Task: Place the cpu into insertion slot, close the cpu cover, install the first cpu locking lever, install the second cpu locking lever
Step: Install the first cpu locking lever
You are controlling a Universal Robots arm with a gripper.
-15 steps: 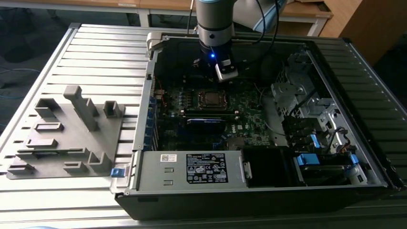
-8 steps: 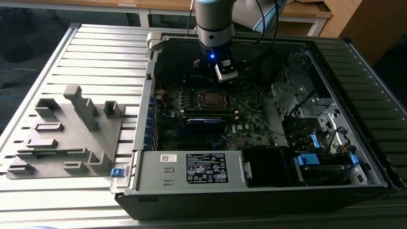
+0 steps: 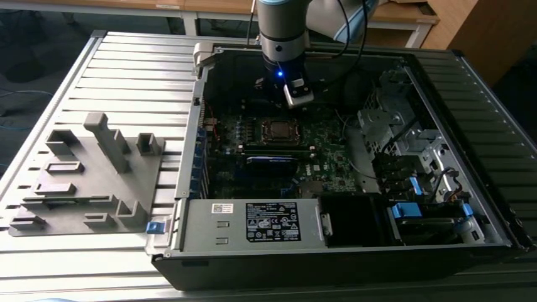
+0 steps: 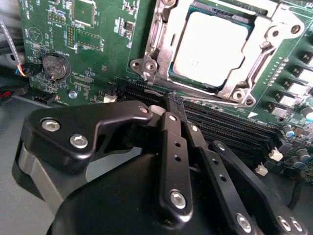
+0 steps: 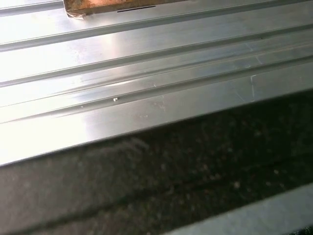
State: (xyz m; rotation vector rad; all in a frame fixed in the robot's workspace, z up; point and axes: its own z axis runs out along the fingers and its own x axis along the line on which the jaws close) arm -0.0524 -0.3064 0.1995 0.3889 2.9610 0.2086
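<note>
On ribbed bench (image 3: 126,63), open case (image 3: 336,264) with green board (image 4: 98,54) inside. Hovering over board beside dark memory slots (image 4: 234,129): black fingers (image 4: 173,147), pressed together, pinching nothing. Just beyond slots, silver cover (image 4: 161,46) folded down flat; within its square opening, grey cpu (image 4: 210,46).

The arm (image 3: 281,38) reaches down into the open case (image 3: 336,264), ending just above the cpu (image 3: 278,129). A grey fixture (image 3: 84,182) lies on the tabletop (image 3: 126,69), at the exterior view's left.
</note>
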